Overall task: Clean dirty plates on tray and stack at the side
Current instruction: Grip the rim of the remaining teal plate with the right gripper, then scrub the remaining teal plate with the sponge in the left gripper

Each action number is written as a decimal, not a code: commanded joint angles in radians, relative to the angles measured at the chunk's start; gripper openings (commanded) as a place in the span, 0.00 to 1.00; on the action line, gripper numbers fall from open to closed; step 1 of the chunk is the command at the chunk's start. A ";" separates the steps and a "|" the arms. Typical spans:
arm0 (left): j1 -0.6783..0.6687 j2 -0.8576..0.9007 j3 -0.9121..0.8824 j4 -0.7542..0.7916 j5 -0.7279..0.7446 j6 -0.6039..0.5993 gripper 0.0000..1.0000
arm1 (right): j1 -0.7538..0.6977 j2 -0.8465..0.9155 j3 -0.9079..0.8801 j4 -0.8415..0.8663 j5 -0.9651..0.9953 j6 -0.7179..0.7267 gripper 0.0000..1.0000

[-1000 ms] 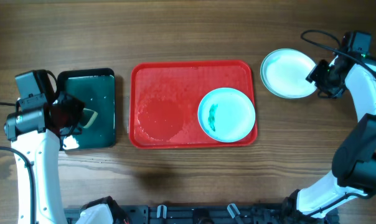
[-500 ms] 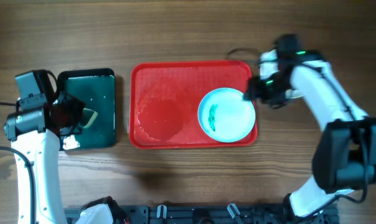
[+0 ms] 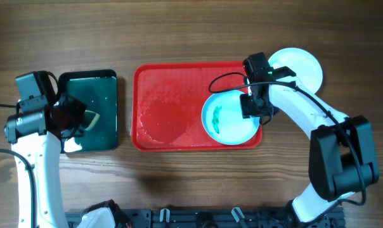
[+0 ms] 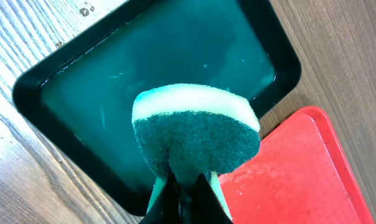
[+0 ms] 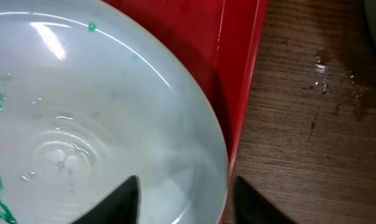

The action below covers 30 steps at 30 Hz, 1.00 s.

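Observation:
A pale aqua plate (image 3: 229,119) with a teal-green smear lies at the right end of the red tray (image 3: 172,107). It fills the right wrist view (image 5: 94,118), the tray rim (image 5: 241,87) beside it. My right gripper (image 3: 257,107) is open over the plate's right rim, one finger over the plate, one over the tray edge. A clean plate stack (image 3: 299,66) rests on the table at the upper right; how many plates it holds I cannot tell. My left gripper (image 3: 74,120) is shut on a green and white sponge (image 4: 197,134) above the black tray (image 4: 144,81).
The black tray (image 3: 90,111) holds teal liquid and stands left of the red tray. Water drops lie on the wooden table (image 5: 325,68) right of the red tray. The left part of the red tray is wet and bare.
My right arm swung from the plate stack at the upper right down to the plate on the tray. The stack, hidden half a second ago, shows again. The left arm has not moved.

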 commanded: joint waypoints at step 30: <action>0.005 0.000 -0.006 0.004 0.027 -0.002 0.04 | -0.009 0.035 -0.014 0.038 0.011 0.007 0.49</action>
